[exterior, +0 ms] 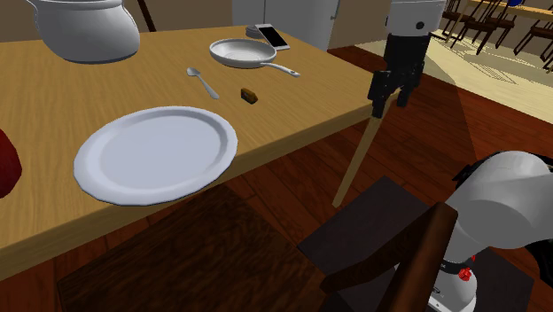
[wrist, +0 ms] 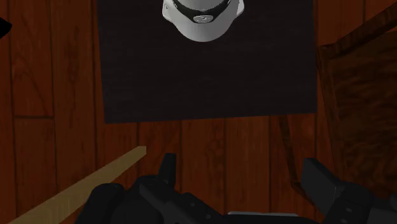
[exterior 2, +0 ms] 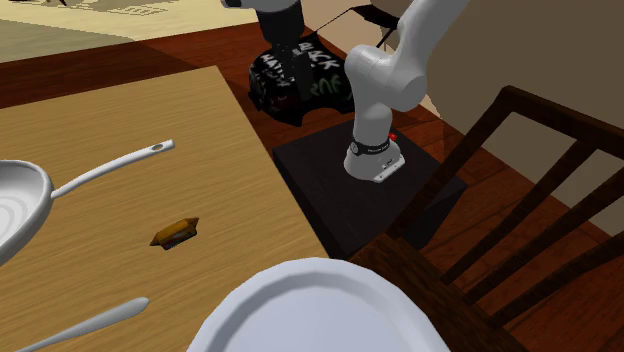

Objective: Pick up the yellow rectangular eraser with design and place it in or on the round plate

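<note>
In the shoulder view the round plate [exterior: 155,152] is seen beside the bench's [exterior: 53,97] near edge, with nothing on it. To its right and further in from that edge a spoon [exterior: 202,81] is laid. Next comes the eraser [exterior: 251,94], a small dark yellowish-brown block lying flat between the plate and the frying pan [exterior: 244,53], apart from both. Furthest right, the jaws are held off the bench, beyond its corner and above the wooden floor [exterior: 292,191]. They are spread, and nothing is pinched between them.

The reach toward the eraser is judged to be the step in hand, and hardly begun. For the next move the jaws are to be carried in over the bench's corner, set above the eraser and lowered astride it. As the block is low, the fingertips must be taken nearly to the bench top.

The eraser's amber face with darker markings, and its gap from the plate's rim, are given more plainly in the second exterior view. The wrist view shows what the others leave unclear: the fingers [wrist: 321,181] stand well apart and are aimed down at the floor beside the stand [wrist: 203,89].
</note>
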Controlling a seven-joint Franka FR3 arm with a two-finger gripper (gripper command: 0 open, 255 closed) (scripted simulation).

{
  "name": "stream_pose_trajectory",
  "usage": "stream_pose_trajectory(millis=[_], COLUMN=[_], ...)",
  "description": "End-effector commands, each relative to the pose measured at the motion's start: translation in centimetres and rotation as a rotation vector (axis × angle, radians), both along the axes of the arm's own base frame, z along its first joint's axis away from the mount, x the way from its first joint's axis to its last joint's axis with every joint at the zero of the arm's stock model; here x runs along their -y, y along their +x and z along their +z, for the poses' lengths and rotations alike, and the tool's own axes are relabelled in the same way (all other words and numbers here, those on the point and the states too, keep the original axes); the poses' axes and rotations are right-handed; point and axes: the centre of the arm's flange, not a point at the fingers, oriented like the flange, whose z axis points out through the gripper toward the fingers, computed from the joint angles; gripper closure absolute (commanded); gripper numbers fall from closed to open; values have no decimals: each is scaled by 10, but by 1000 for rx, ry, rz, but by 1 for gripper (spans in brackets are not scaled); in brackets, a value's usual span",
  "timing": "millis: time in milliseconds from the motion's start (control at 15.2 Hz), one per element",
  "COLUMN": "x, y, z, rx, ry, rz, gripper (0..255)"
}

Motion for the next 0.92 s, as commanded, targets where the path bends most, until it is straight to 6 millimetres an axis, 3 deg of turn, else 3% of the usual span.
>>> stream_pose_trajectory(millis=[0, 858], x=[0, -84], y=[0, 134], z=[0, -11], rx=[0, 91], ry=[0, 17], rz=[0, 76], gripper=[0, 0])
